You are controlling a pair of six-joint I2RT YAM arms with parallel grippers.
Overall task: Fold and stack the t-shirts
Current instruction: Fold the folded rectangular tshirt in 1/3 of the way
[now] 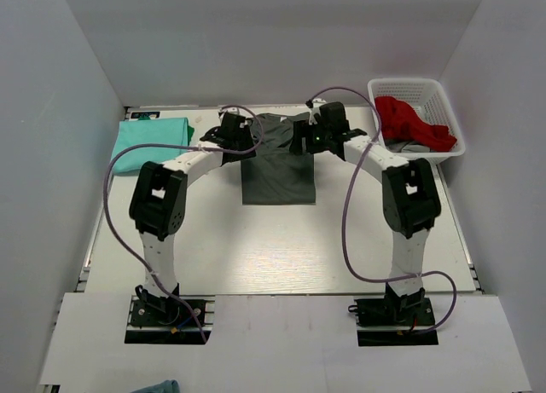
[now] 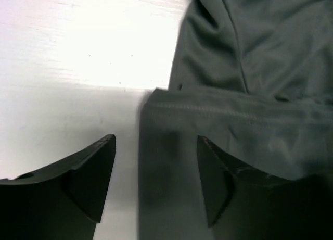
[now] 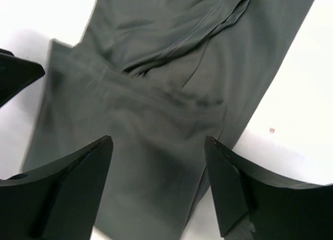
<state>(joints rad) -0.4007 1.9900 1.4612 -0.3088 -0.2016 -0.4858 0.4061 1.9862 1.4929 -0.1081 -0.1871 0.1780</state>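
The dark charcoal grey t-shirt [image 1: 277,171] lies partly folded as a long strip on the table at the far middle. My left gripper [image 1: 243,139] hangs open over its left edge; in the left wrist view the shirt's hemmed edge [image 2: 218,112] lies between and beyond the open fingers [image 2: 101,172]. My right gripper [image 1: 309,139] hangs open over the shirt's right side; the right wrist view shows the grey cloth [image 3: 156,120] under the spread fingers [image 3: 229,182]. Neither holds cloth. The mint-turquoise t-shirt [image 1: 152,139] lies folded at the far left.
A white basket [image 1: 426,112] at the far right holds red cloth [image 1: 409,120] and something grey. White walls close in the table on three sides. Cables loop from both arms. A bit of teal cloth [image 1: 158,386] shows at the bottom edge.
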